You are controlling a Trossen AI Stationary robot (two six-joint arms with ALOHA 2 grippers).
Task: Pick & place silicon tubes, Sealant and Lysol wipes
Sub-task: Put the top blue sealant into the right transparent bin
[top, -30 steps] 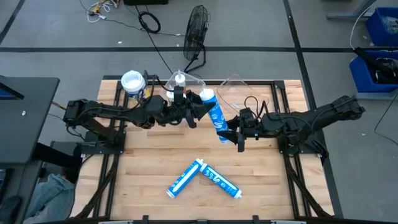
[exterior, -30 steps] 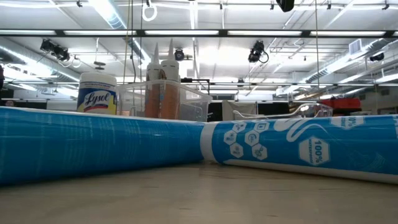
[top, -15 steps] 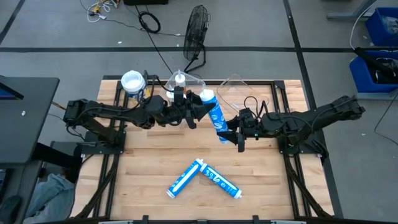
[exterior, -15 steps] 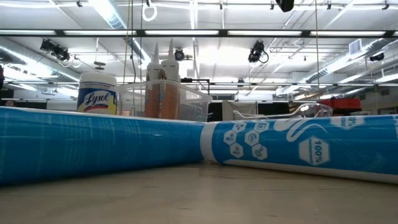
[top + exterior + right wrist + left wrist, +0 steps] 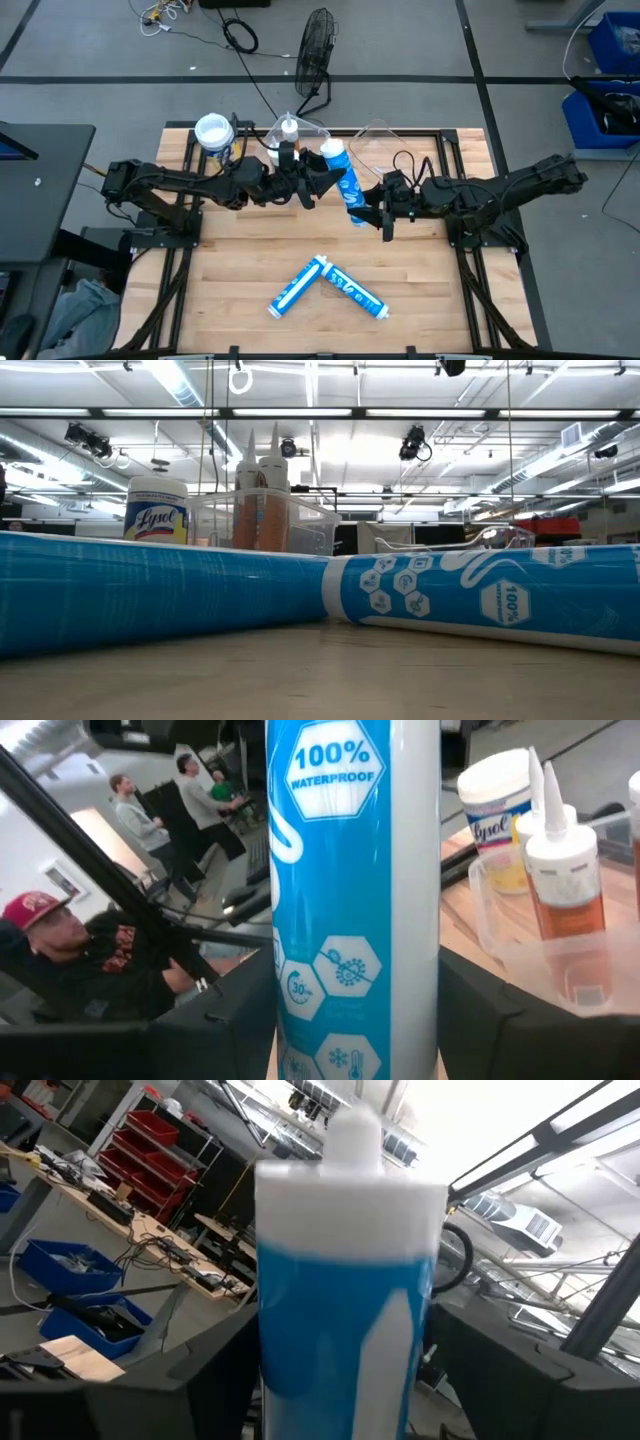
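Wooden table [image 5: 240,260] on grey floor: three blue tubes, one [image 5: 346,185] clamped by the right gripper, one Lysol wipes [image 5: 212,131].

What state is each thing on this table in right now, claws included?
Held blue tube: off the table, gripped at its lower end.
Left claw: open around its capped end.
Right claw: shut on its lower end.
Two blue tubes: lying flat, ends touching, in a V.
Lysol wipes: upright, lid on.
Orange tubes: standing upright in the clear bin.
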